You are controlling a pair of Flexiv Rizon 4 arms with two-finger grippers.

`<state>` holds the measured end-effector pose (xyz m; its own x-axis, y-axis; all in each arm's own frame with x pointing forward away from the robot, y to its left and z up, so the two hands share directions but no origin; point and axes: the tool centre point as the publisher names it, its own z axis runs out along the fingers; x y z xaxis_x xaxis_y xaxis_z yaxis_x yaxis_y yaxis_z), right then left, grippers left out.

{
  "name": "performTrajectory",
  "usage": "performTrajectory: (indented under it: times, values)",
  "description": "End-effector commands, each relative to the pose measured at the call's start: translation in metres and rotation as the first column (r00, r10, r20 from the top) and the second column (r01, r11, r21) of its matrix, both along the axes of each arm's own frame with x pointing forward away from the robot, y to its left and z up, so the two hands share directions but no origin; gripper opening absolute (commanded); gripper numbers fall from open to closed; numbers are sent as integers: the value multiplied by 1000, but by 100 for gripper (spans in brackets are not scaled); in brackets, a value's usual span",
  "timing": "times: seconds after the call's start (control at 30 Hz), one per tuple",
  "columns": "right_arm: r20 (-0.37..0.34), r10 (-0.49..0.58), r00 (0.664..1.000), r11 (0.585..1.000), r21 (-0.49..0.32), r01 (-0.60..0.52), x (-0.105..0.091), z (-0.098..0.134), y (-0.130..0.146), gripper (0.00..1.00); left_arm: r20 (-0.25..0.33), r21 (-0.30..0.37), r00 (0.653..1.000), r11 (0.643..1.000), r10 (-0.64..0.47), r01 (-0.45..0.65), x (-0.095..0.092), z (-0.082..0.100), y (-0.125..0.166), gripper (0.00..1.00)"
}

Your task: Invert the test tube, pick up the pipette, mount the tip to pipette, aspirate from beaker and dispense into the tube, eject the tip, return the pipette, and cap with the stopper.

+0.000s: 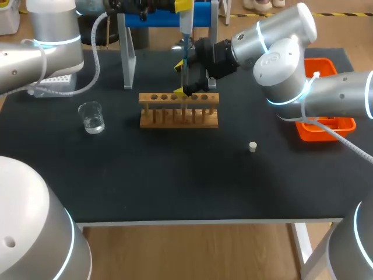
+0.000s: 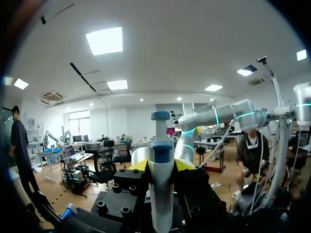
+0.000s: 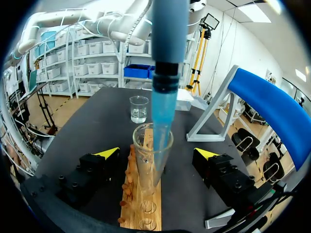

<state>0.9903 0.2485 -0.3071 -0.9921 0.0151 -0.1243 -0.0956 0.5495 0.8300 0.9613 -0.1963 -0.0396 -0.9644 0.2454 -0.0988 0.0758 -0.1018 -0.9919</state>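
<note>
A clear test tube (image 3: 151, 160) stands mouth up in the wooden rack (image 1: 179, 111), between the wide-apart fingers of my open right gripper (image 3: 156, 154); neither finger touches it. My left gripper (image 2: 161, 165) is shut on the pipette (image 2: 160, 194) and holds it upright above the rack (image 3: 141, 216). The pipette's blue tip (image 3: 160, 116) reaches down into the tube's mouth. In the head view the pipette (image 1: 185, 35) hangs from my left gripper (image 1: 184, 7), and my right gripper (image 1: 186, 79) is at the rack's back. The beaker (image 1: 91, 116) holds water; the stopper (image 1: 253, 146) lies right of the rack.
A grey and blue pipette stand (image 1: 128, 52) rises behind the rack. A white tip box (image 1: 55, 81) sits at the back left. An orange tray (image 1: 326, 125) is at the right edge under my right arm. The beaker (image 3: 139, 108) stands left of the rack.
</note>
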Motion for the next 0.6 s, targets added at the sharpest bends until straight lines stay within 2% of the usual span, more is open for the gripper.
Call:
performTrajectory:
  times: [0.03,0.6]
  values:
    - [-1,2,1000,1000,-3,-2,1,1,0,100,1,-2,1000,1000,-4,4,0,-3,0,0]
    - [-1,2,1000,1000,-3,-2,1,1,0,100,0,9,1000,1000,-14,14,-1,-10,-2,0]
